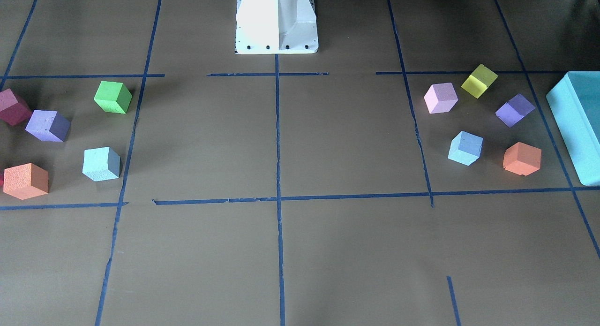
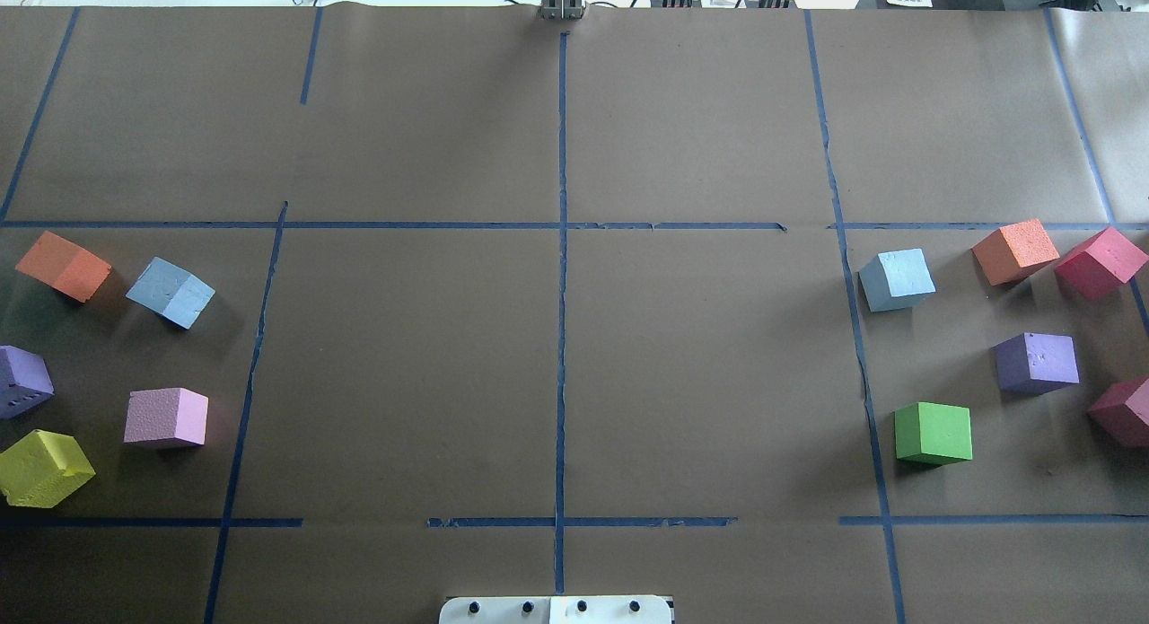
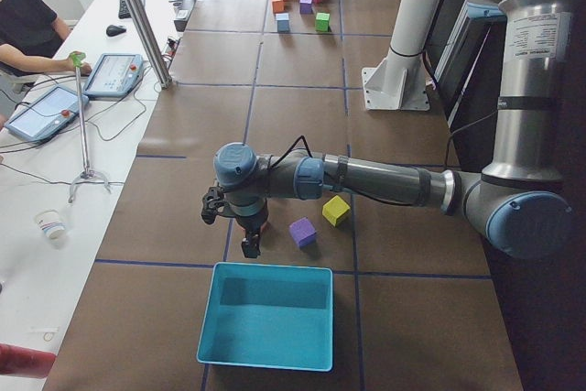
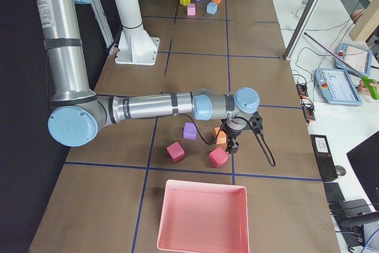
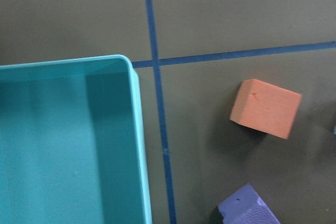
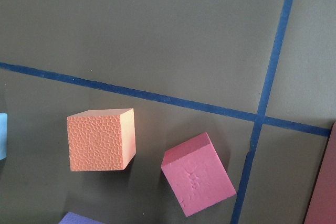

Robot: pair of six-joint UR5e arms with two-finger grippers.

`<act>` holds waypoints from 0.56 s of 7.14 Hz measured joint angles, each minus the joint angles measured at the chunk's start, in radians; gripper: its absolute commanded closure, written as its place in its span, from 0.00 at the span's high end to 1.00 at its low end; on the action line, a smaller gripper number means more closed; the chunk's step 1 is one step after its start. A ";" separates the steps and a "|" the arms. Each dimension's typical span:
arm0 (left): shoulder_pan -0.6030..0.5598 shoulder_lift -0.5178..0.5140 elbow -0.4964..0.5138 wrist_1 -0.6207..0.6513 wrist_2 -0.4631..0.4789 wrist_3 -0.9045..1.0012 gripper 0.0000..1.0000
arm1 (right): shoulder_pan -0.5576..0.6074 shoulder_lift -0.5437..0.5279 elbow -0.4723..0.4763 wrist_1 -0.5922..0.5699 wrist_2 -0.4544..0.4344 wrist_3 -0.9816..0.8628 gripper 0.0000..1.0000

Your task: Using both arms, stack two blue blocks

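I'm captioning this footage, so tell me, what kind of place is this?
Probably a robotics lab: the jointed left arm reaches over a tape-gridded table, and an operator sits beside control tablets.

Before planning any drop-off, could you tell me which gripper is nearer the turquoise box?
Left. The left gripper hangs just beside the turquoise box; the right gripper is at the table's opposite end, near the pink tray.

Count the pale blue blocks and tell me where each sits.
2. The left blue block lies on the robot's left side beside an orange block; the right blue block lies on its right, near a green block.
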 measured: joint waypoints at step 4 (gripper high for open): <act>-0.009 -0.005 -0.027 -0.005 -0.031 0.005 1.00 | 0.003 -0.004 0.008 0.000 -0.002 -0.001 1.00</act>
